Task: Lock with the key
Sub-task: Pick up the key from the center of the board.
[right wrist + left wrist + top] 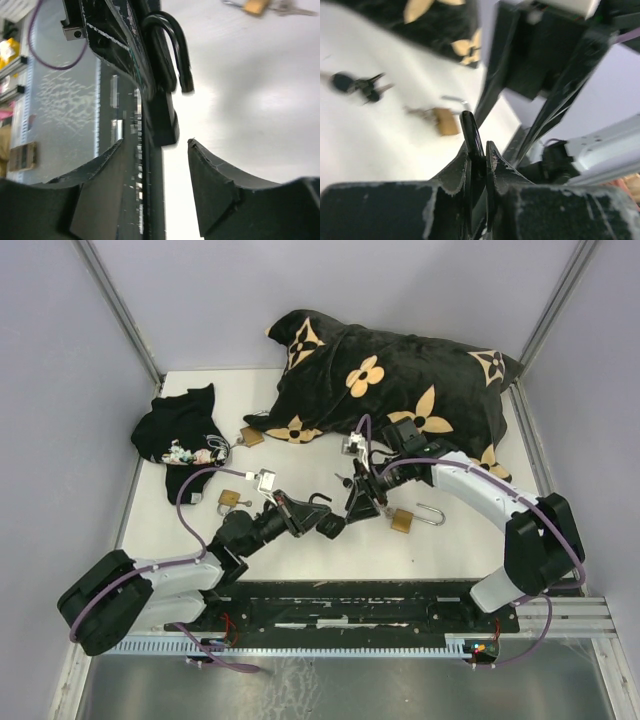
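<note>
**Black padlock pinched, no key in hand**

My left gripper is clamped tight on the black padlock, holding it by its shackle above the table's middle. My right gripper sits just beside it, spread wide with nothing between its fingers.

The main risk is a bump. The two grippers are crowded together, and a nudge from my right fingers could twist the lock in such a narrow pinch or knock it free. The other risk is closing on the lock with no key. What look like the keys lie blurred on the table beyond, near a brass padlock.

The padlock's long axis runs from body to shackle. From above, the body is nearer and the shackle points farther away, leaning slightly left. The shackle is open, its free end clear of the body. I cannot see the keyhole.
</note>
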### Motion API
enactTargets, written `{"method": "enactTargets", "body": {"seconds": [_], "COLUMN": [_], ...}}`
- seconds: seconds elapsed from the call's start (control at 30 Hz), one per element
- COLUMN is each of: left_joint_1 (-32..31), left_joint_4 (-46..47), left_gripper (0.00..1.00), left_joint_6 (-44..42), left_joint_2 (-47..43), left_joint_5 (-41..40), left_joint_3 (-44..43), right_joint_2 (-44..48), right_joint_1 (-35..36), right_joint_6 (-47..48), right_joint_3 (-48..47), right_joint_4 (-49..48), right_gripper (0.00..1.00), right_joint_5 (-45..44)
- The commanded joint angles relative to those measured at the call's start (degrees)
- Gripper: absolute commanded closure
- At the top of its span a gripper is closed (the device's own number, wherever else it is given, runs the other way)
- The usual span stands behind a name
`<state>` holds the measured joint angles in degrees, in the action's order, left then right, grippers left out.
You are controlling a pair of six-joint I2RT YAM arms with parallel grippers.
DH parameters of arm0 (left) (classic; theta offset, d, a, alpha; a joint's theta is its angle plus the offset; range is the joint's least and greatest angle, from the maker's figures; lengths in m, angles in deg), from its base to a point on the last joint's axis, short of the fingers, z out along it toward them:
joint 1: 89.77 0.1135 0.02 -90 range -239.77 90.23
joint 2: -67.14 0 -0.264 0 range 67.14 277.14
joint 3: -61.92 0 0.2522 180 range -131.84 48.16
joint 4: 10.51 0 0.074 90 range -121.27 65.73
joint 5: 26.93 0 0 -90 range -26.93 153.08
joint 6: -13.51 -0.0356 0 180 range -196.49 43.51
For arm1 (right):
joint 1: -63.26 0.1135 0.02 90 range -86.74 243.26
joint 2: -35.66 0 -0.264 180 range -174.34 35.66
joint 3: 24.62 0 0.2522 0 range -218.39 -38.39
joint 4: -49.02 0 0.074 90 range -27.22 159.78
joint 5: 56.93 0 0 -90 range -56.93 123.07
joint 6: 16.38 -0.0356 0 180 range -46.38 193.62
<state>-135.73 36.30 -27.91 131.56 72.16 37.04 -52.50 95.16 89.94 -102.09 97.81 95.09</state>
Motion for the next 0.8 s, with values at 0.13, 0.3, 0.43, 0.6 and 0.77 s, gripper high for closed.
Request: {"method": "enactTargets", "body": {"seconds": [0.13, 0.3, 0.43, 0.6, 0.77], "left_joint_1": [3.89, 4.43, 4.8, 5.28, 5.84], "left_joint_4": [0.22, -0.91, -3.18, -5.89, -6.45], "left_gripper": [0.97, 0.97, 0.97, 0.97, 0.97], "left_joint_6": [0.92, 1.42, 2.74, 3.54, 4.53], "left_joint_2": [0.24, 0.34, -1.18, -3.56, -5.4], "left_joint_5": [-3.73, -5.0, -6.89, -7.82, -8.44], "left_joint_3": [3.5, 4.36, 5.52, 6.01, 6.85], "right_joint_2": [-1.42, -12.55, -20.75, -26.53, -30.61], "right_joint_1": [-8.98, -8.99, -8.46, -7.84, -6.82], "right_joint_6": [-0.41, -5.16, -7.59, -8.1, -8.47], "right_joint_3": [-1.98, -7.54, -15.59, -22.17, -25.46], "right_joint_4": [-6.33, -9.56, -7.66, -5.12, -2.99], "right_gripper": [0.39, 0.41, 0.42, 0.42, 0.43], "right_joint_5": [-13.94, -24.97, -31.34, -33.27, -31.39]}}
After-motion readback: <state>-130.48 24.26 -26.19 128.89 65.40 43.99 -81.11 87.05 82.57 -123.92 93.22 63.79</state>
